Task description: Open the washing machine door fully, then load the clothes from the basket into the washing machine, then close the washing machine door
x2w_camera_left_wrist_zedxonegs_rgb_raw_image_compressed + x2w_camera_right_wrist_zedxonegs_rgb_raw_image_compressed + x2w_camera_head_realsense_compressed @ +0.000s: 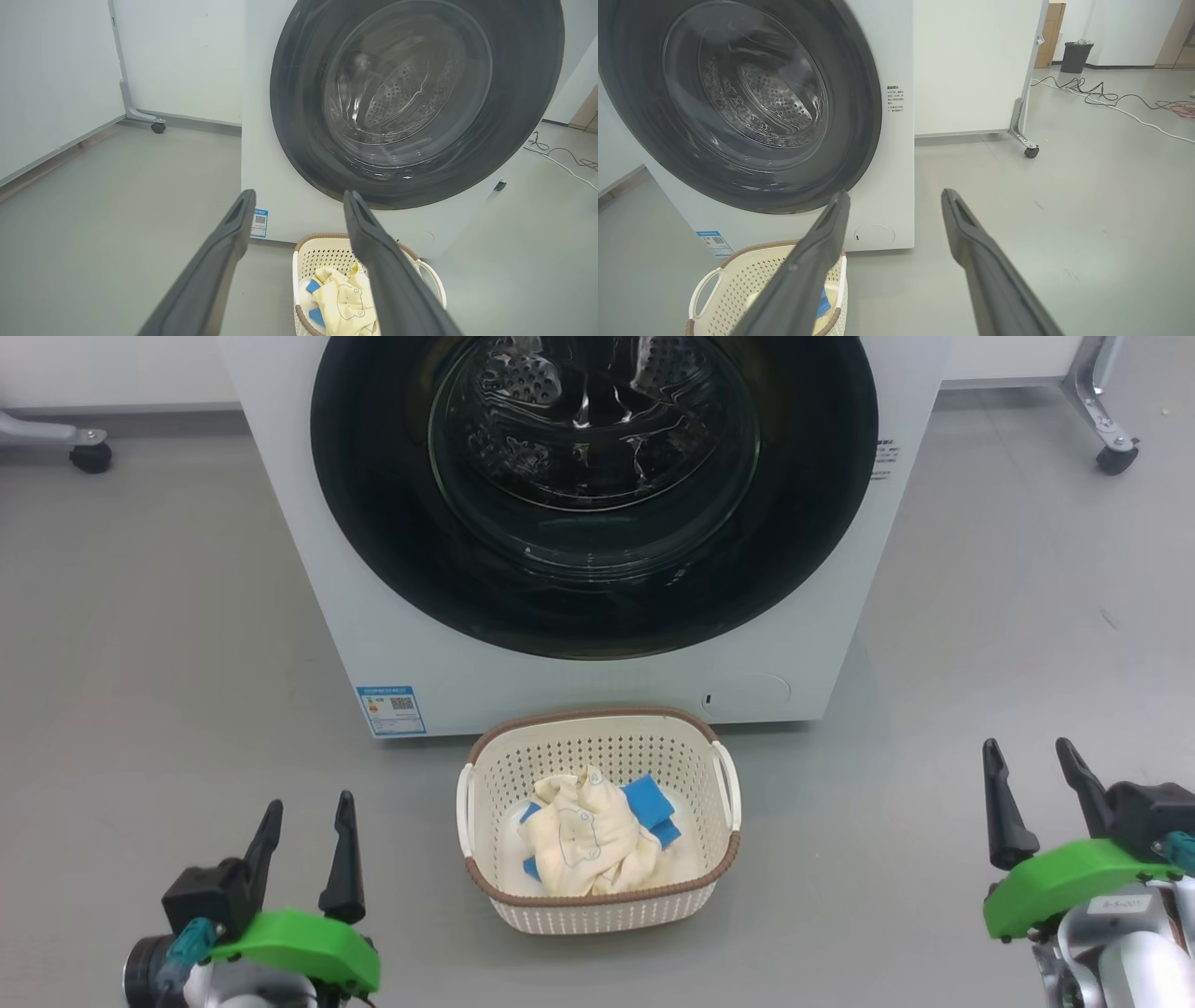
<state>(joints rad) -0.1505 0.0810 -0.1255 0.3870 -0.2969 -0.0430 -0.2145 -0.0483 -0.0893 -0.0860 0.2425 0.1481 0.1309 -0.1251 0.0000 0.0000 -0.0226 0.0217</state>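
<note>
Your left gripper [309, 803] sits low on the left with its two dark fingers spread wide apart, and nothing is between them. Your right gripper [1027, 747] sits low on the right, its fingers spread wide too, holding nothing. The basket [597, 715] stands on the grey floor [140, 663] between the two grippers, a bit ahead of them and apart from both. It is just in front of the washing machine [560, 691]. The clothes [583, 845] lie bunched up inside the basket, touching neither gripper. In the left wrist view, the basket shows partly hidden behind the right-hand finger.

The door [593, 476] is shut flat against the machine. Through its glass you can see the shiny drum with its little holes.

Count with me: one washing machine, one door, one basket. The basket has two white handles [726, 784], one on each side. The clothes are one soft yellow heap with blue bits, so you cannot tell how many pieces there are. Two small black wheels [91, 457] stand on the floor, one far off on each side of the machine.

A blue sticker [390, 709] sits on the machine's lower left corner. It has a square code on it, but its words are too small to read. Some small dark print [884, 462] sits beside the door on the right, also too small to read.
</note>
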